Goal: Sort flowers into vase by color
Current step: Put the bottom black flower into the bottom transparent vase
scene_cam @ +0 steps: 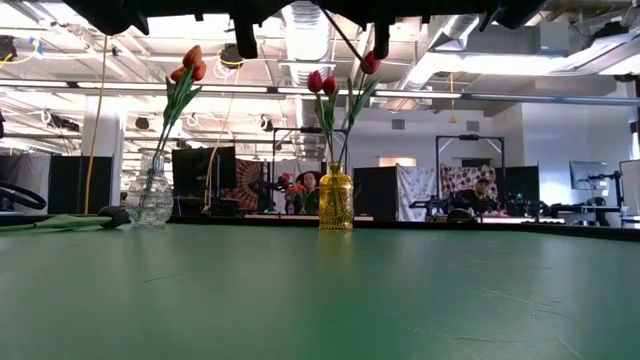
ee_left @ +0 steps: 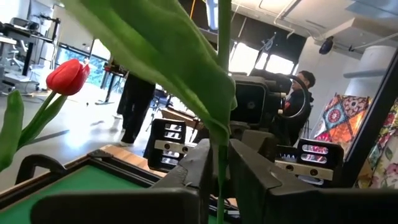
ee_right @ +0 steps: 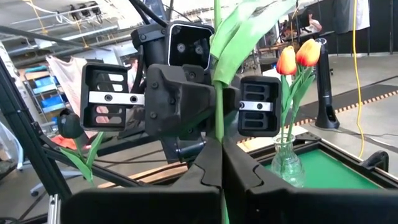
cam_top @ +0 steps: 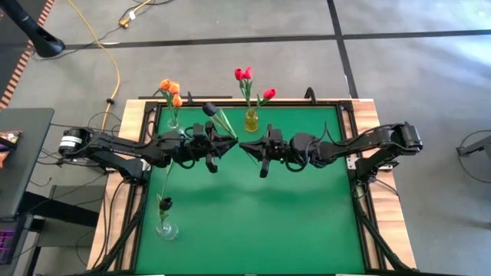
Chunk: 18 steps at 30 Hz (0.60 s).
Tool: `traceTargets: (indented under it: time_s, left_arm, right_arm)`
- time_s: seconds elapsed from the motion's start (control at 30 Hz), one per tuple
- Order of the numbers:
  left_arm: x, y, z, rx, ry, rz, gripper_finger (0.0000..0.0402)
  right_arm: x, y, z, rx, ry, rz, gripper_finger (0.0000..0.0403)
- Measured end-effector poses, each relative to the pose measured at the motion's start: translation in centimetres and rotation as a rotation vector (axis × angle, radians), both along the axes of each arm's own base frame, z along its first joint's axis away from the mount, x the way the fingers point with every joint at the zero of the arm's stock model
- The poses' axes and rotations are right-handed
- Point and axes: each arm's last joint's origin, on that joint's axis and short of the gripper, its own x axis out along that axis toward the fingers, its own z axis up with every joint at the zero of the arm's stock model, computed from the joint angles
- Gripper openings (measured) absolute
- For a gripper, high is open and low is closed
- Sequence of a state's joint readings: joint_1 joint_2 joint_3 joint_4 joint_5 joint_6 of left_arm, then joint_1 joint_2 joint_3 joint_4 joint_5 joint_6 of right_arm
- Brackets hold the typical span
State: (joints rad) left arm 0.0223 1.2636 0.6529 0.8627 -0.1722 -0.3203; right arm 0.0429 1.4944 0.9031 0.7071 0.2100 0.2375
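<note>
Handover over desk [cam_top: 245, 222], just in front of yellow vase [cam_top: 251, 120]. Right gripper [cam_top: 247, 146] clamps dark tulip [cam_top: 209, 110] stem, steadying it. Left gripper [cam_top: 230, 142] fingers flank same stem, nearly closed, contact unclear. Judgement: transfer, since dark-flower vase [cam_top: 166, 228] sits far left of yellow vase.

Overhead, table-level, two wrist cameras, seemingly face-to-face.

Both arms reach inward and meet above the table's middle, nearer its far edge, left gripper [cam_top: 228, 143] and right gripper [cam_top: 249, 146] facing, each with fingers pinched together.
</note>
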Motion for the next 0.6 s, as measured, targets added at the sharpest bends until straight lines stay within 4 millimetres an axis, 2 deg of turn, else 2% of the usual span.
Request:
traceTargets:
  time_s: [0.2, 0.6]
  left_arm:
    - [0.00, 0.00, 0.00, 0.012, 0.004, 0.003, 0.0004]
    - [0.01, 0.00, -0.13, 0.049, 0.027, 0.011, 0.0000]
  right_arm:
    - [0.00, 0.00, 0.03, -0.001, -0.003, 0.000, 0.0046]
    - [-0.01, 0.07, 0.08, -0.006, -0.007, 0.002, 0.0057]
